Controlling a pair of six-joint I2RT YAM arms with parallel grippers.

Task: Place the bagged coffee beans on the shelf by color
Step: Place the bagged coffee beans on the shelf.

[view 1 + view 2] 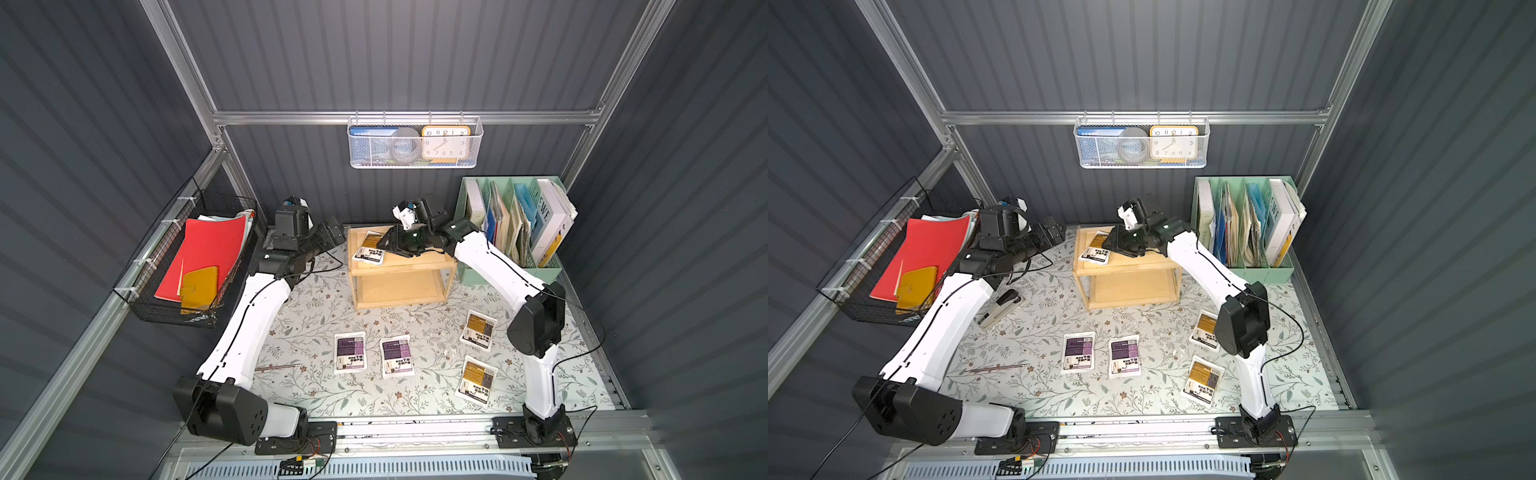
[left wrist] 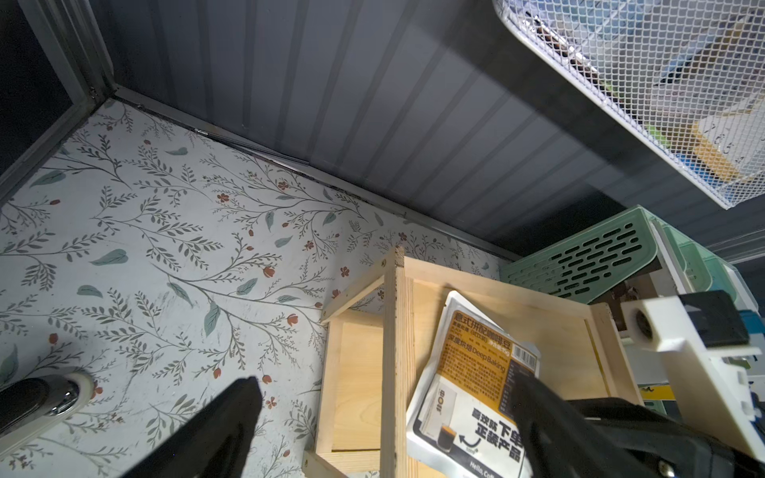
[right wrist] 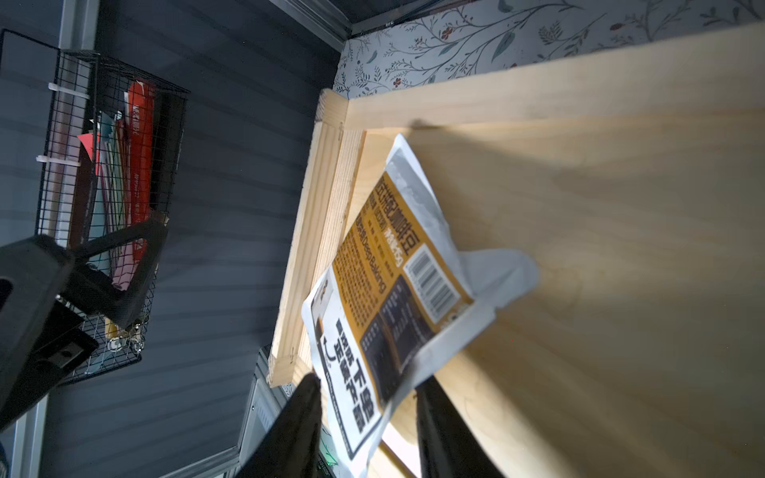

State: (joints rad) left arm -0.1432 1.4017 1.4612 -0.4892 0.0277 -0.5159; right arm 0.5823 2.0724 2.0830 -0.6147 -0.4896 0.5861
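**A:** Where is the right tool (image 3: 368,385)?

**B:** Over the top tray of the shelf (image 1: 399,271), which stands at the middle of the counter's (image 1: 316,307) back edge. Its jaws are spread, one on each side of the near end of the orange-label pouch (image 3: 389,269).

**A:** Pinching it?

**B:** No. The right wrist view shows the pouch face-up in the gap with one corner crumpled. Whether a finger brushes its edge, I cannot tell.

**A:** How does that pouch lie?

**B:** At the tray's left end, tilted, with its lower end lapped over the raised rim at the front left corner.

**A:** And the left tool (image 1: 332,235)?

**B:** Spread wide and bare, hanging above the counter just beside the shelf's left side, near the back edge.

**A:** The other pouches?

**B:** All flat on the counter. The left purple pouch (image 1: 350,352) and the right purple pouch (image 1: 397,356) lie side by side in the middle, toward the front edge. Toward the right edge lie the farther orange pouch (image 1: 478,328) and the nearer orange pouch (image 1: 478,380), both close to the right arm (image 1: 536,332).

**A:** What else?

**B:** The mint-green file organizer (image 1: 511,266) is in the back right corner, just beside the shelf.
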